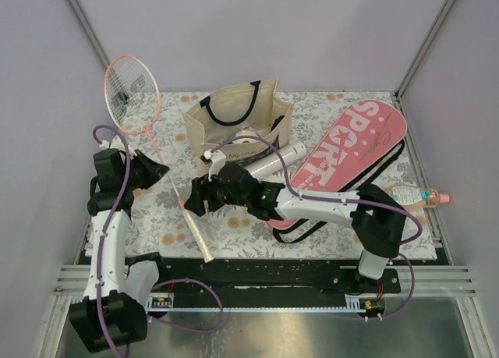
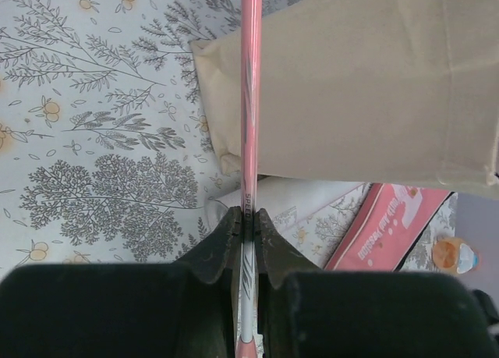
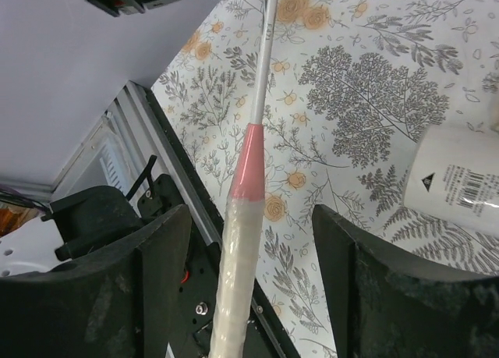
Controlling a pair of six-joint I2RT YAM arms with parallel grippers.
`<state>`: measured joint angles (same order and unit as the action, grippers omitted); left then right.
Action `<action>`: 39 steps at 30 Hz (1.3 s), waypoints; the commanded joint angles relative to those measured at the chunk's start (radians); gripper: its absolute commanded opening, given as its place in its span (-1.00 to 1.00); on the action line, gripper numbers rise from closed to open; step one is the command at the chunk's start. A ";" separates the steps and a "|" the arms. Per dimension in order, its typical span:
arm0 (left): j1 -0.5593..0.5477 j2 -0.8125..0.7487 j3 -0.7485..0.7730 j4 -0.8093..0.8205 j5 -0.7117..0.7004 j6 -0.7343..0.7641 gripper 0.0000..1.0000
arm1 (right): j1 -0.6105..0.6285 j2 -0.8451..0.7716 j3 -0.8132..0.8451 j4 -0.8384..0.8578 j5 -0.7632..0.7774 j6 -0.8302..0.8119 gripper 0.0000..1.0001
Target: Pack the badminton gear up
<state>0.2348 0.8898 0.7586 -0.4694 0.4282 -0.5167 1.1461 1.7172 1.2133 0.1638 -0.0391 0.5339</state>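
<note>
Lettering on the racket [image 2: 248, 101] read "SPEED" right at the tips of my left claw [image 2: 246, 221], which was clamped tight on its thin pink shaft. Beyond that claw stood the beige tote bag [image 2: 366, 77]. Off to its right lay the pink cover [image 1: 355, 143], spelling "SPORT" in white. My right claw [image 3: 249, 233] was spread wide, with the racket's white handle [image 3: 232, 295] between its fingers, touching neither. Right of that claw, the white tube [image 3: 460, 179] lay on the bench [image 3: 366, 101] and showed a barcode label.
</note>
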 commanded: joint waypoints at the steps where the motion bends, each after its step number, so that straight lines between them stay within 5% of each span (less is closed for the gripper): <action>1: 0.005 -0.074 -0.004 0.054 0.057 -0.037 -1.00 | 0.007 0.079 0.098 0.068 -0.090 -0.009 0.43; 12: 0.005 -0.149 -0.030 0.087 0.145 -0.140 -1.00 | 0.010 0.206 0.192 0.083 -0.154 0.028 0.26; 18: 0.005 -0.160 -0.021 0.060 0.126 -0.125 -1.00 | 0.010 0.147 0.125 0.152 -0.104 0.043 -0.74; 20: 0.005 -0.153 -0.004 0.057 0.126 -0.121 -0.66 | 0.010 0.098 0.082 0.200 -0.090 0.051 -1.00; 25: -0.021 -0.150 0.042 0.101 0.181 -0.108 0.22 | 0.001 -0.008 0.052 0.206 -0.032 0.057 -1.00; 33: -0.141 -0.169 0.152 0.097 0.167 -0.057 0.61 | -0.109 -0.211 -0.021 0.187 -0.024 0.144 -1.00; 39: -0.204 -0.160 0.228 0.124 0.221 -0.074 0.70 | -0.218 -0.341 -0.106 0.200 -0.038 0.201 -1.00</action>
<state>0.0620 0.7292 0.9131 -0.4232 0.5938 -0.5945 0.9825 1.4590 1.1427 0.2775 -0.0959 0.6880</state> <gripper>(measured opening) 0.845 0.300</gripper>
